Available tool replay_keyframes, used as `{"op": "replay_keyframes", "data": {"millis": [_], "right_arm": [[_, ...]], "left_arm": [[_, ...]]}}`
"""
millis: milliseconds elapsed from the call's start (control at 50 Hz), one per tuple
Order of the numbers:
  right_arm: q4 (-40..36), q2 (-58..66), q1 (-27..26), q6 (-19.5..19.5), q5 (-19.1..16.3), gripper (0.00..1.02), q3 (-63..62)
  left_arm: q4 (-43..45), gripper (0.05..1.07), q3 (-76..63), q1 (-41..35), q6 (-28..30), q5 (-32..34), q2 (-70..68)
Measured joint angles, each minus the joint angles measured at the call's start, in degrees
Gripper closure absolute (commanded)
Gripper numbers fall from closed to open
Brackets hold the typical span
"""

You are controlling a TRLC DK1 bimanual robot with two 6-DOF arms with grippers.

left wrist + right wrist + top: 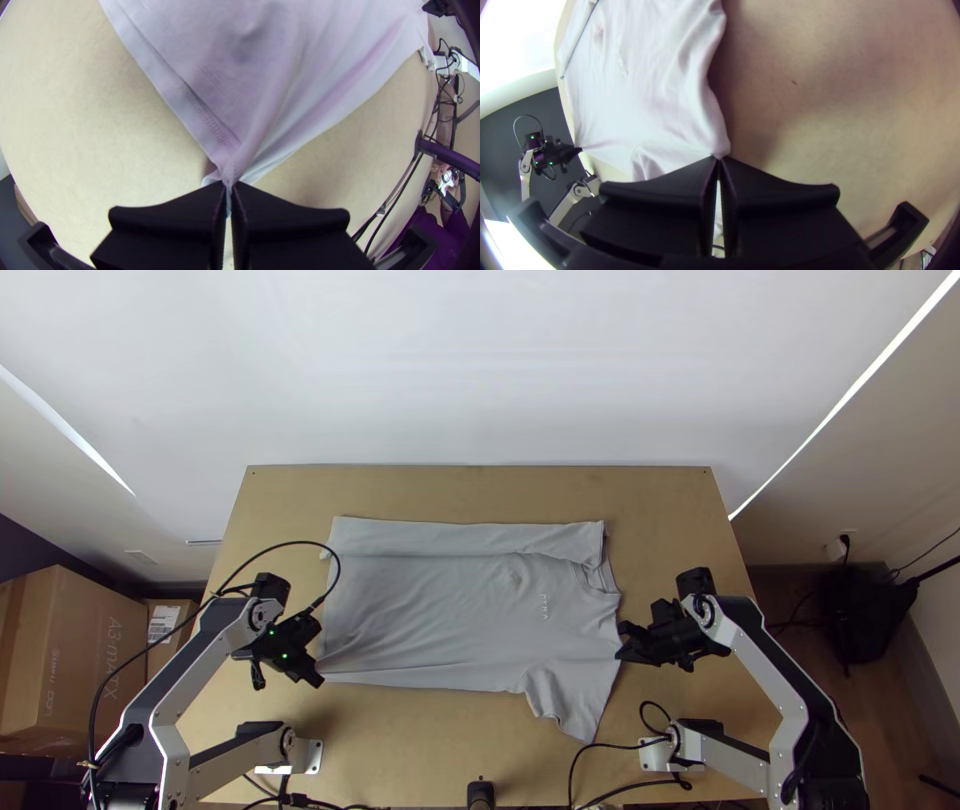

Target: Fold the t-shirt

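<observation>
The grey t-shirt (pixel 440 610) lies on the table with its far side folded over in a long strip and one sleeve sticking out toward the near edge. At its left end, by the hem corner, is my left gripper (pixel 316 672); in the left wrist view the left gripper (pixel 229 192) is shut on bunched hem cloth. My right gripper (pixel 622 646) is at the shirt's right end, above the near sleeve. Seen in the right wrist view, the right gripper (pixel 719 162) is shut on the shirt's edge (pixel 715 115), with cloth between its fingers.
Bare wooden table (pixel 480 490) runs along the far side and around the shirt. Black cables (pixel 580 760) lie at the near edge, beside a small black device (pixel 481 792). Cardboard boxes (pixel 70 650) stand off the table at the left.
</observation>
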Motion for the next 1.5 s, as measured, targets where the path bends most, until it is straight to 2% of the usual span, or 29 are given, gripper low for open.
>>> {"op": "replay_keyframes", "data": {"millis": [140, 320, 440, 720, 1080, 1500], "right_arm": [[-0.72, 2.64, -4.26, -3.02, -0.44, 1.0, 0.63], [-6.38, 2.95, -3.56, -4.63, -0.63, 1.0, 4.87], [-7.87, 3.26, -1.84, -4.61, -0.83, 1.0, 9.62], [-9.18, 8.35, 1.81, -4.13, -1.03, 1.0, 18.23], [-10.4, 20.72, 2.19, -3.5, -1.07, 1.0, 34.07], [-12.39, 39.5, 2.19, -2.8, -1.05, 1.0, 56.57]], "left_arm": [[0.0, 1.04, 0.35, 1.84, 1.03, 1.07, -0.35], [-0.02, 1.04, 3.1, 1.95, 0.35, 4.02, -0.44], [0.09, 1.05, 7.58, 1.68, -1.86, 7.21, -0.37], [2.58, 1.05, 16.85, 0.98, -7.02, 8.81, 4.68], [4.96, 1.05, 29.64, 0.98, -11.19, 9.05, 15.43], [5.33, 1.05, 52.3, -0.7, -15.78, 9.73, 31.93]]}}
